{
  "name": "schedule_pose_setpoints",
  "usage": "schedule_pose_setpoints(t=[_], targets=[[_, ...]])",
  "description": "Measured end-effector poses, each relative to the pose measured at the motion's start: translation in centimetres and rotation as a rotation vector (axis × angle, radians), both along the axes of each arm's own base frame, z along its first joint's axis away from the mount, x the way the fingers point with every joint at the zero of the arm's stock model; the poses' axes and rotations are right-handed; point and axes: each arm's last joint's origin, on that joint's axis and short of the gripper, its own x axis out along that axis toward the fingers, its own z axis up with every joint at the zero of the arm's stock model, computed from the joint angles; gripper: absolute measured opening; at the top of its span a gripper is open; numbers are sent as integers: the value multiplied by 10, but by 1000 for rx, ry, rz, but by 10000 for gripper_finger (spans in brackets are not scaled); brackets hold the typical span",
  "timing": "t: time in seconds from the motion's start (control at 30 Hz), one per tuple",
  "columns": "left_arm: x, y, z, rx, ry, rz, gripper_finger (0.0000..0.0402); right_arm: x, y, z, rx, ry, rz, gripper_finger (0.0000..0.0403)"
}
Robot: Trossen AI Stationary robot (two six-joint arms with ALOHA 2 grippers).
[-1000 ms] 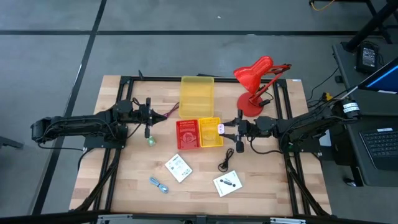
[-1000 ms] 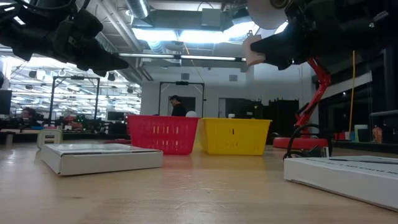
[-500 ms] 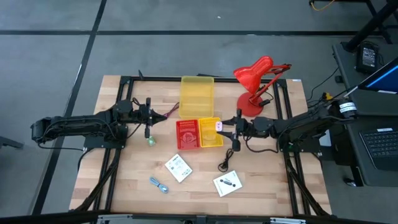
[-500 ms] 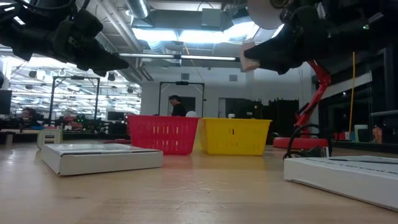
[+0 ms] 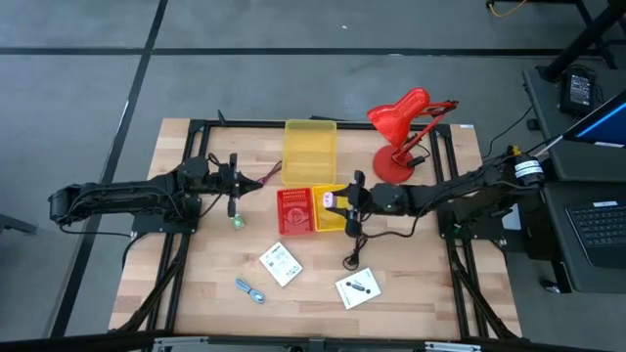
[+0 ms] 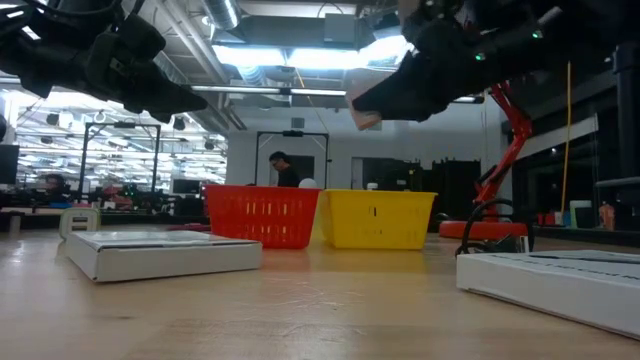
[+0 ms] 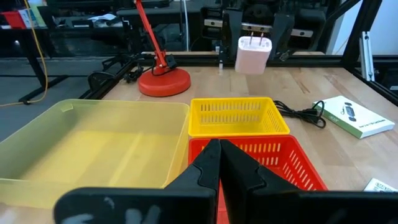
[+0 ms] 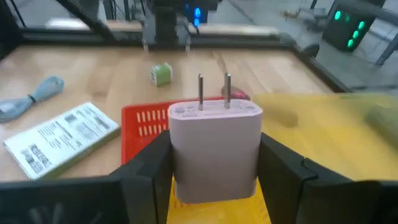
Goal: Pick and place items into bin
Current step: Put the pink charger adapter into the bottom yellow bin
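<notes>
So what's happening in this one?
The right hand holds a pinkish-white plug-in charger, prongs up, above the small yellow basket that sits beside the red basket mid-table. The left hand is shut and empty, hovering by the red basket's other side. Still on the table: two white packets, a black cable, a blue cable and a small green piece.

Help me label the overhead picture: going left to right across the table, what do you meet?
Left gripper → green piece → red basket → small yellow basket, with the right gripper holding a pink charger above it → red desk lamp.
</notes>
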Motion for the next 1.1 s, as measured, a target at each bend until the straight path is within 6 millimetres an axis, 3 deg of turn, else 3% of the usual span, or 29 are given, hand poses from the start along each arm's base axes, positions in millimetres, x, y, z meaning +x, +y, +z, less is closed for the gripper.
schedule_pose_setpoints(t=[0.27, 0.53, 0.87, 1.1], targets=[[0, 0, -1, -40, 2, 6, 4, 14, -3, 7, 15, 230, -92, 166], [0, 0, -1, -42, 2, 6, 4, 18, -3, 22, 25, 328, -114, 166], [0, 0, -1, -42, 2, 6, 4, 18, -3, 20, 39, 350, -125, 166], [0, 0, -1, -42, 1, 6, 4, 25, -2, 0, 32, 416, -130, 166]])
